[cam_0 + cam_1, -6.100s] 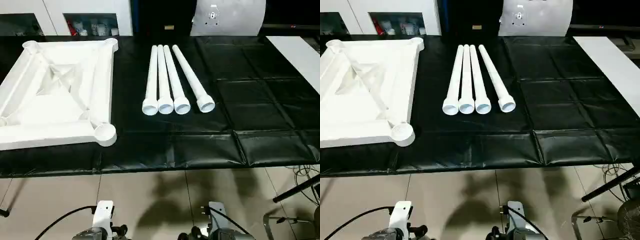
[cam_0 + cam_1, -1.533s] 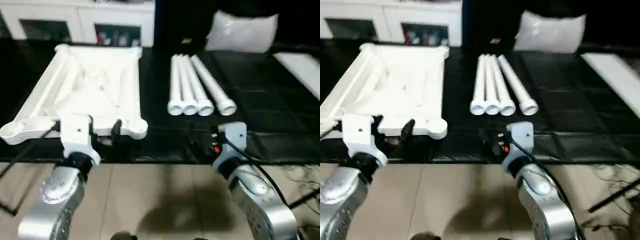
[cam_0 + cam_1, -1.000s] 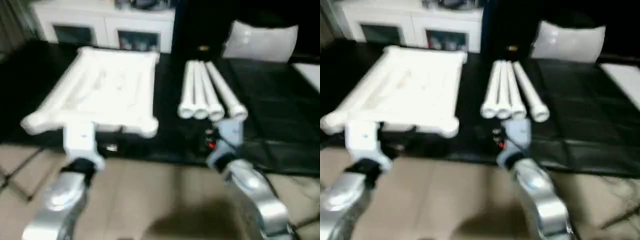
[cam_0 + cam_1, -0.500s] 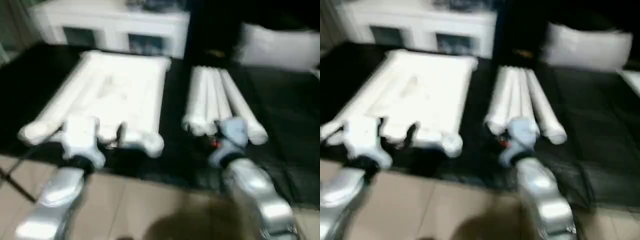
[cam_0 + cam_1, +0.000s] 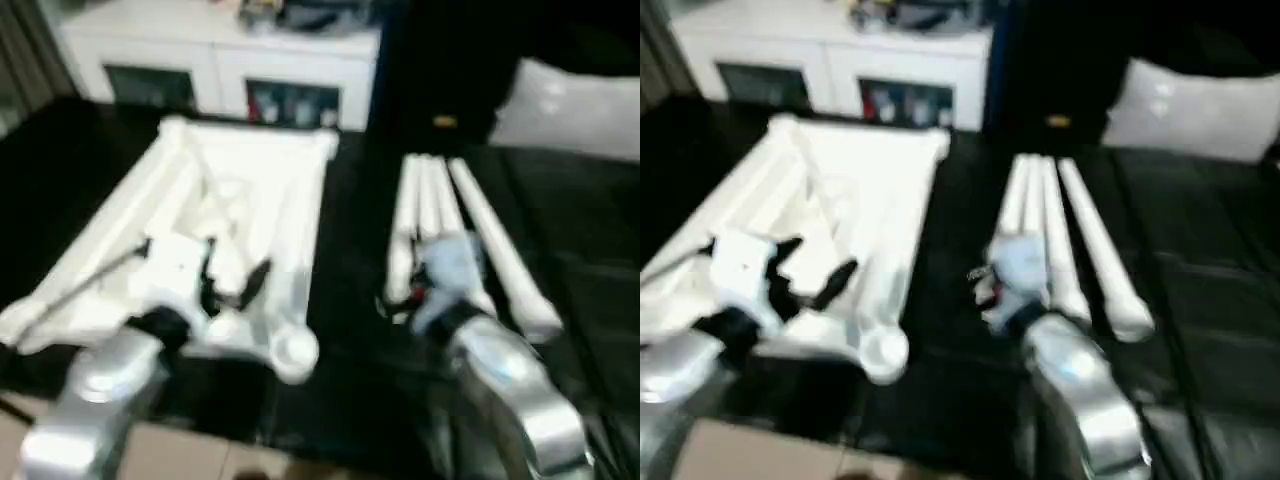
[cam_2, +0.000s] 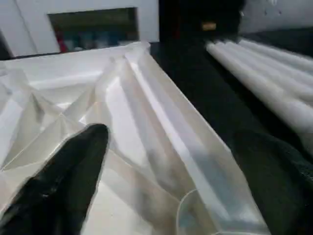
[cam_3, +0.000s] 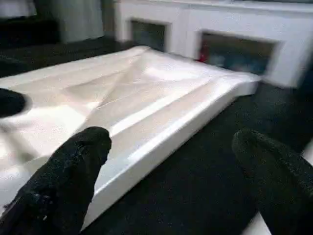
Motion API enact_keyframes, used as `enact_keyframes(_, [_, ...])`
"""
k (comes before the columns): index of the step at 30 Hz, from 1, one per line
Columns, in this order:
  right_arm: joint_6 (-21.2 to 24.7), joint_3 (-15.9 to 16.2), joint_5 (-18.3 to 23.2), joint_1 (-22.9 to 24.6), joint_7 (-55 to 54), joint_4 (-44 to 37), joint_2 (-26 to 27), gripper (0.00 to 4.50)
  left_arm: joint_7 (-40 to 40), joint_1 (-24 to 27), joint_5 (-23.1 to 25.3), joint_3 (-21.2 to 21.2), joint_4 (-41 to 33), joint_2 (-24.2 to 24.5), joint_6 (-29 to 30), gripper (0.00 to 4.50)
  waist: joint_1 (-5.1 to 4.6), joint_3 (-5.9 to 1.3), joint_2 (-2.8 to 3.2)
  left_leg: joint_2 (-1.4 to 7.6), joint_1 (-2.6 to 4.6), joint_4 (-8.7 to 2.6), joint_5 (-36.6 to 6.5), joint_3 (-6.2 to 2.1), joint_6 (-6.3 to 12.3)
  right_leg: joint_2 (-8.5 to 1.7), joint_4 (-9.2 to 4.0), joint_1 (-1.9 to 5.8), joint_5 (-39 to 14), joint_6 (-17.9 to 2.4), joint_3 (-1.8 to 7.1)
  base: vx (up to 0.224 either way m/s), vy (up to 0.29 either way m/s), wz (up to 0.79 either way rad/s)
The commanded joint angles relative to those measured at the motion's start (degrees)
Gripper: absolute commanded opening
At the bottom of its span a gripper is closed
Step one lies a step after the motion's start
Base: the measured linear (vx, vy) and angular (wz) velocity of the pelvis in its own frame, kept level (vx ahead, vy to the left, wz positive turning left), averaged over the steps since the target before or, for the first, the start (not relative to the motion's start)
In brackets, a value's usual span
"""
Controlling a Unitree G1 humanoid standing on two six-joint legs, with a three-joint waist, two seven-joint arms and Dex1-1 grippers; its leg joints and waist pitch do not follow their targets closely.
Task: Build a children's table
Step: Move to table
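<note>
The children's table lies in parts on the black-covered work table (image 5: pixel 570 210). Its white square top (image 5: pixel 240 200) rests upside down at the left, ribs up, with a round corner socket (image 5: pixel 292 350) at the near right. Four white tube legs (image 5: pixel 430 200) lie side by side right of it. My left gripper (image 5: pixel 232 285) is open above the top's near edge, and its black fingers (image 6: pixel 63 181) straddle the ribbed underside. My right gripper (image 5: pixel 400 298) hangs open over the black cover between the top and the legs' near ends, with nothing between its fingers (image 7: pixel 68 176).
A white cabinet (image 5: pixel 230 60) with open shelves stands behind the work table. A pale, bag-like thing (image 5: pixel 575 105) sits at the back right. The floor (image 5: pixel 190 455) shows past the table's near edge at the lower left.
The camera has shifted. Both arms have reached forward over the table: the left gripper now sits over the top's near edge, the right by the legs' near ends. Both stay open.
</note>
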Motion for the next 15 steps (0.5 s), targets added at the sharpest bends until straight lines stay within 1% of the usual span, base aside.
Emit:
enact_keyframes(1, [0.96, 0.25, 0.77, -0.13, 3.79, -1.10, -2.21, 4.50, -5.44, -0.79, -1.02, -0.22, 0.86, 3.19, -1.34, 4.45, -0.15, -3.49, 0.51, 3.34, 1.53, -3.73, 28.02, -0.93, -0.67, -5.10, -1.79, 2.50, 27.59, -5.68, 2.78, 0.000, 0.000, 0.00])
enact_keyframes(2, [1.05, 0.41, 1.10, -0.22, 4.98, -1.18, -2.90, 4.50, -6.97, -0.82, -0.77, -0.24, 1.37, 4.49, -2.67, 4.29, 0.26, -2.80, 0.65, 3.40, 1.27, -4.81, 14.23, -0.33, -2.56, -5.58, -2.96, 2.52, 22.53, -5.31, 2.94, 0.000, 0.000, 0.00])
enact_keyframes(3, [1.14, 0.76, 1.72, -0.56, 7.07, -1.20, -4.13, 4.50, -9.89, -1.05, -0.40, -0.13, 2.62, 6.48, -5.34, 4.29, -0.04, -2.20, 0.68, 3.93, 1.28, -6.07, 1.51, -0.41, -4.13, -6.12, -3.74, 3.03, 13.83, -5.73, 3.22, 0.000, 0.000, 0.00])
enact_keyframes(4, [1.28, 1.01, 2.11, -0.81, 8.41, -1.27, -4.97, 4.50, -11.92, -1.21, -0.23, -0.04, 3.54, 7.77, -7.02, 4.29, 0.01, -1.96, 0.76, 4.18, 1.55, -6.43, -3.38, -0.43, -4.16, -6.29, -4.23, 2.86, 8.92, -5.88, 3.44, -0.061, -0.024, -0.02])
enact_keyframes(5, [1.48, 1.29, 2.38, -1.05, 9.61, -1.40, -5.80, 4.50, -13.83, -1.30, -0.20, 0.09, 4.39, 9.00, -8.22, 4.18, -0.21, -1.44, 0.82, 4.45, 1.95, -7.23, -10.29, -0.34, -3.90, -6.37, -4.93, 2.59, 0.20, -6.62, 3.75, -0.067, -0.031, 0.00])
enact_keyframes(6, [2.00, 1.89, 2.61, -1.72, 11.80, -1.54, -7.46, 4.50, -18.68, -1.47, -0.72, 0.24, 6.26, 11.74, -10.09, 4.08, -0.20, -0.98, 0.80, 4.83, 2.56, -7.77, -15.72, -0.25, -3.43, -6.61, -5.66, 2.07, -9.04, -7.31, 4.00, -0.067, -0.031, 0.00])
enact_keyframes(7, [2.30, 2.19, 2.77, -2.01, 12.99, -1.71, -8.45, 4.50, -21.19, -1.51, -0.57, 0.09, 7.44, 13.43, -11.18, 4.02, -0.15, -0.67, 0.76, 4.88, 2.74, -7.92, -17.77, -0.24, -3.10, -6.71, -6.00, 1.75, -13.39, -7.51, 4.14, -0.070, -0.034, -0.01])
enact_keyframes(8, [2.32, 2.32, 2.85, -2.16, 13.56, -1.71, -8.88, 4.50, -22.34, -1.73, -0.27, -0.18, 8.41, 14.36, -11.64, 3.92, -0.33, -0.15, 0.57, 4.98, 3.02, -8.26, -21.13, -0.02, -3.11, -7.02, -6.62, 1.51, -21.66, -7.36, 4.41, -0.060, -0.034, -0.04])
enact_keyframes(9, [2.33, 2.63, 3.10, -2.58, 14.91, -1.61, -9.91, 4.50, -25.29, -2.31, 0.50, -0.98, 10.92, 16.67, -13.10, 3.92, -0.06, -0.22, 0.12, 4.80, 3.19, -8.28, -20.99, 0.08, -2.49, -7.33, -7.34, 1.42, -27.56, -6.03, 4.69, -0.060, -0.034, -0.04])
enact_keyframes(10, [2.27, 2.77, 3.26, -2.81, 15.66, -1.48, -10.50, 4.50, -27.26, -2.70, 0.93, -1.62, 12.49, 18.12, -14.07, 3.72, 0.01, -0.20, 0.14, 4.92, 3.30, -8.36, -20.62, 0.17, -2.44, -7.48, -7.44, 1.29, -29.08, -5.65, 4.86, -0.051, -0.030, -0.06])
enact_keyframes(11, [2.20, 2.79, 3.28, -2.78, 16.25, -1.52, -10.96, 4.50, -28.99, -2.80, 1.02, -2.10, 13.42, 19.25, -14.75, 3.63, 0.15, -0.45, -0.16, 5.04, 3.20, -8.50, -18.36, 0.36, -2.10, -7.48, -7.37, 1.33, -29.37, -5.17, 4.87, 0.000, 0.000, 0.00])
enact_keyframes(12, [2.19, 2.77, 3.27, -2.76, 16.50, -1.54, -11.11, 4.50, -29.63, -2.82, 1.00, -2.27, 13.75, 19.65, -15.07, 3.58, 0.23, -0.60, 0.06, 5.34, 3.42, -8.60, -16.65, 0.62, -1.93, -7.35, -7.32, 0.99, -26.53, -5.79, 4.82, 0.000, 0.000, 0.00])
enact_keyframes(13, [2.25, 2.61, 3.46, -2.92, 17.19, -1.39, -11.38, 4.50, -31.82, -3.32, 1.04, -2.99, 15.03, 20.96, -15.52, 3.52, 0.21, -0.67, -0.23, 5.36, 3.32, -8.66, -15.73, 0.69, -1.52, -7.25, -7.23, 1.07, -24.78, -6.08, 4.81, 0.000, 0.000, 0.00])
enact_keyframes(14, [2.42, 2.47, 3.97, -3.25, 18.21, -1.11, -11.79, 4.50, -34.52, -4.52, 1.09, -3.79, 17.25, 22.28, -16.28, 3.41, 0.41, -0.74, -0.08, 5.45, 3.27, -8.71, -14.28, 0.90, -1.05, -7.12, -6.90, 0.96, -21.71, -6.88, 4.75, 0.000, 0.000, 0.00])
enact_keyframes(15, [2.61, 2.45, 4.48, -3.68, 19.36, -0.85, -12.43, 4.50, -37.69, -6.32, 1.70, -4.96, 20.24, 23.68, -17.63, 3.28, 0.36, -0.85, -0.01, 5.48, 3.35, -8.64, -14.06, 1.06, -1.10, -6.95, -6.63, 0.91, -20.25, -7.21, 4.68, 0.000, 0.000, 0.00])
